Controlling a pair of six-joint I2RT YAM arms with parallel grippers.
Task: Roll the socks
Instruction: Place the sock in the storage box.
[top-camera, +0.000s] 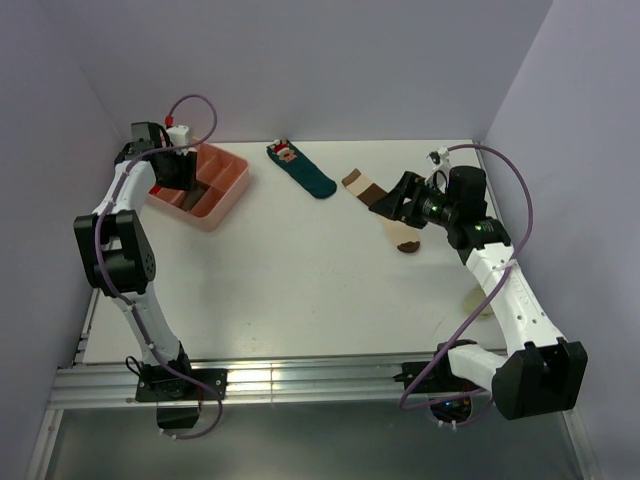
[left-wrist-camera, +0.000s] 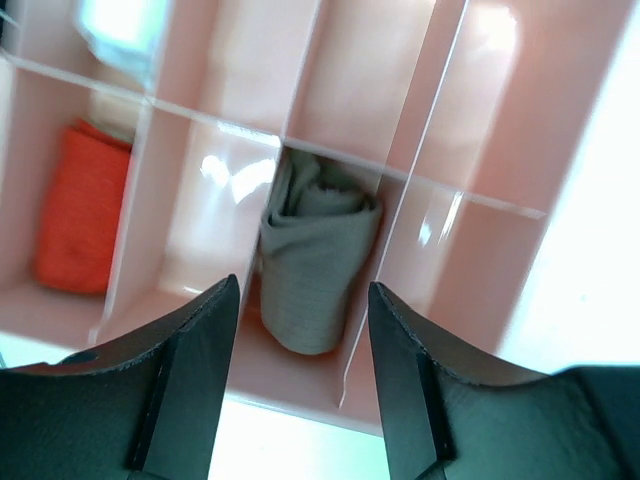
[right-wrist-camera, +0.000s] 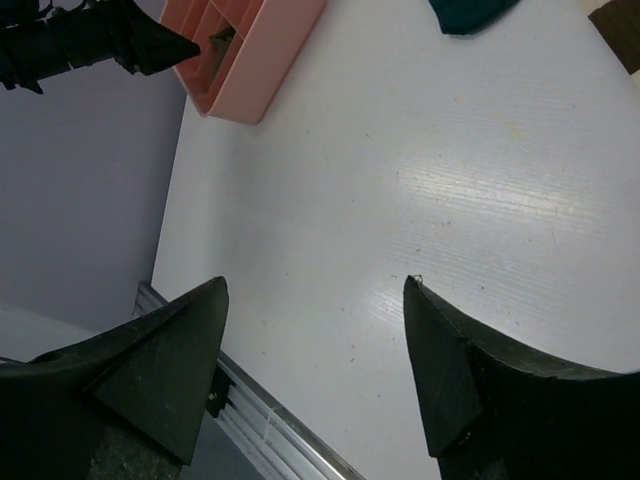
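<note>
The plain grey sock (left-wrist-camera: 315, 255) lies rolled up in a middle compartment of the pink tray (left-wrist-camera: 480, 270). My left gripper (left-wrist-camera: 302, 285) is open and empty just above it, one finger on each side, not touching; it hangs over the tray (top-camera: 228, 195) at the back left (top-camera: 183, 172). The cream sock with brown and tan bands (top-camera: 404, 236) lies flat at the back right; only its dark corner (right-wrist-camera: 622, 30) shows in the right wrist view. My right gripper (top-camera: 393, 203) hovers over its middle, open and empty (right-wrist-camera: 316, 282).
A dark teal sock with a red-and-white figure (top-camera: 300, 168) lies flat at the back centre and shows in the right wrist view (right-wrist-camera: 470, 12). A red roll (left-wrist-camera: 80, 210) fills another tray compartment. A pale round thing (top-camera: 478, 302) lies by the right arm. Walls close in on three sides.
</note>
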